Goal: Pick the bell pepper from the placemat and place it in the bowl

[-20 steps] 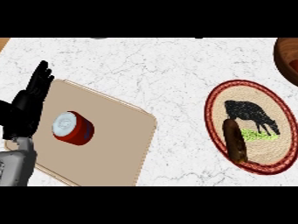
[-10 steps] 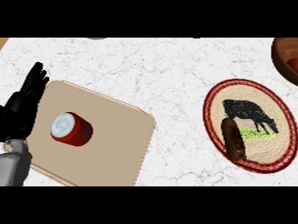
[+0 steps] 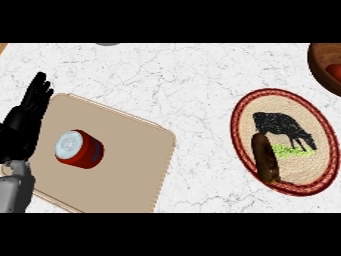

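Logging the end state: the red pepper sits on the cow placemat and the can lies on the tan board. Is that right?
Not quite. The head view shows the red pepper in the bowl at the top right, not on the placemat, which holds only a brown item. The can does lie on the tan board.

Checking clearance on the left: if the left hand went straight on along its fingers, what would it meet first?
Probably nothing: the left hand points toward the far edge over bare counter, beside the board; the can lies off to its right. Height is unclear.
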